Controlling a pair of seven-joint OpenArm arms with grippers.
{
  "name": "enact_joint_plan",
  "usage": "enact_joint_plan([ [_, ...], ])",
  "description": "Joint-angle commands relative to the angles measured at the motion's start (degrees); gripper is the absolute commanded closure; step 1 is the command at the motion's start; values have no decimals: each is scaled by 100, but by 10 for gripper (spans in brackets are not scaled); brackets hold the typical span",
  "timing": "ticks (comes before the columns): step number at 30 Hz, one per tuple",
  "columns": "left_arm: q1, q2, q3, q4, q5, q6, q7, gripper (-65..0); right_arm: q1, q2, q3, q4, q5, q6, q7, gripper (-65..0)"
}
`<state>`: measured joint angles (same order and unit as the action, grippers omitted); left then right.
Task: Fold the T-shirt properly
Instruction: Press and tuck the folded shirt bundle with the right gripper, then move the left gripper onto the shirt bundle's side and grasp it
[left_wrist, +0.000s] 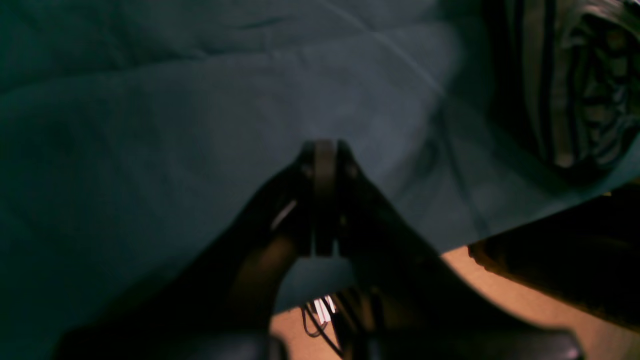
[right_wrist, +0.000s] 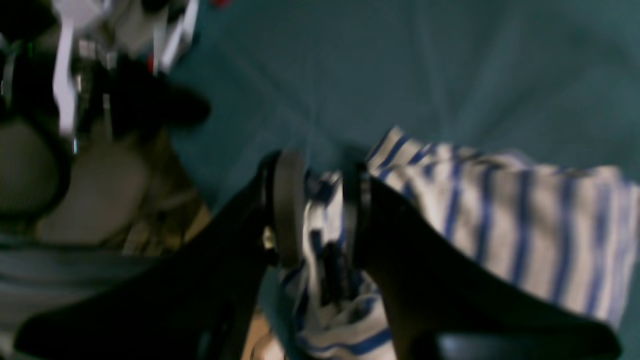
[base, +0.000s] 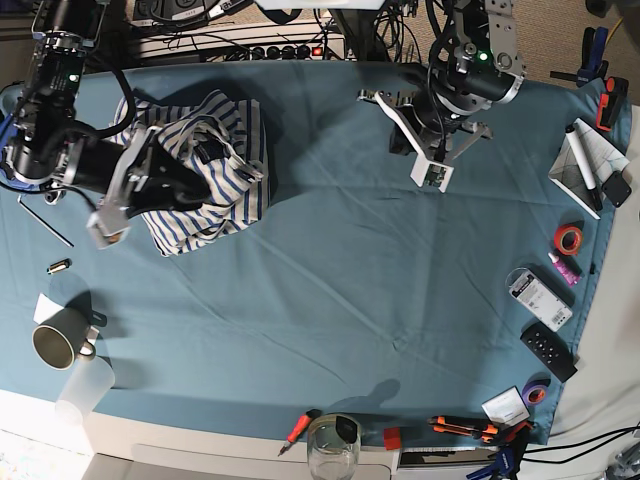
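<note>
The right gripper (right_wrist: 320, 210) held its jaws part open at the bunched T-shirt (base: 205, 170); the left gripper (left_wrist: 324, 200), jaws pressed together, hung empty. One-sided lifting risked worse crumpling.

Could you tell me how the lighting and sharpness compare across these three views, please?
Base view: evenly lit and sharp, T-shirt stripes crisp. Left wrist view: dark and soft, left gripper nearly a silhouette. Right wrist view: blurred, right gripper and background smeared.

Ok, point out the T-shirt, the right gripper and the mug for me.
T-shirt (base: 222, 160), base view, striped upper panel.
Right gripper (right_wrist: 322, 210), right wrist view, between fingertips, part open at shirt fabric.
Mug (base: 55, 345), base view, its rim.
</note>
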<state>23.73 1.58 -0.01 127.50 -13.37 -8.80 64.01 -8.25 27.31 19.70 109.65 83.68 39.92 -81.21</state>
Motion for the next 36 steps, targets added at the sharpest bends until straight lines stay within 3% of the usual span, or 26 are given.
enact_joint_plan([
  [1, 9, 31, 15, 103, -166, -66, -105, 0, 66, 57, 173, 90, 127, 8, 121, -146],
  [4, 7, 33, 15, 103, -581, -348, -127, 0, 66, -20, 616, 66, -964, 8, 121, -143],
  [8, 4, 33, 26, 103, -1458, -1049, -522, 0, 66, 0, 1132, 7, -2199, -66, 627, -60],
  [12, -50, 33, 66, 96, -1967, -1491, -629, 0, 61, 0, 1554, 7, -3405, -612, 1019, -23],
  [15, -144, 33, 363, 15, -1963, -1532, -732, 0, 55, 0, 1784, 7, -4345, -1078, 1266, -23],
  [18, -372, 33, 911, -271, -1709, -1611, -802, 0, -9, 0, 1886, 7, -5049, -1294, 1331, -23],
  [21, -706, 66, 1482, -605, -1174, -1613, -922, 0, -177, 2, 1899, 7, -5270, -1322, 1386, -23],
  [23, -892, 144, 1753, -721, -1045, -1410, -951, 0, -273, 0, 1899, 7, -5268, -1320, 1384, -23],
  [31, -1287, 742, 2280, -1228, -929, -1375, -1051, 0, -525, 0, 1899, 7, -5901, -1329, 1379, -23],
  [36, -1825, 742, 2614, -1930, -905, -1373, -1051, 0, -634, 0, 1899, 7, -6234, -1447, 1379, -23],
])
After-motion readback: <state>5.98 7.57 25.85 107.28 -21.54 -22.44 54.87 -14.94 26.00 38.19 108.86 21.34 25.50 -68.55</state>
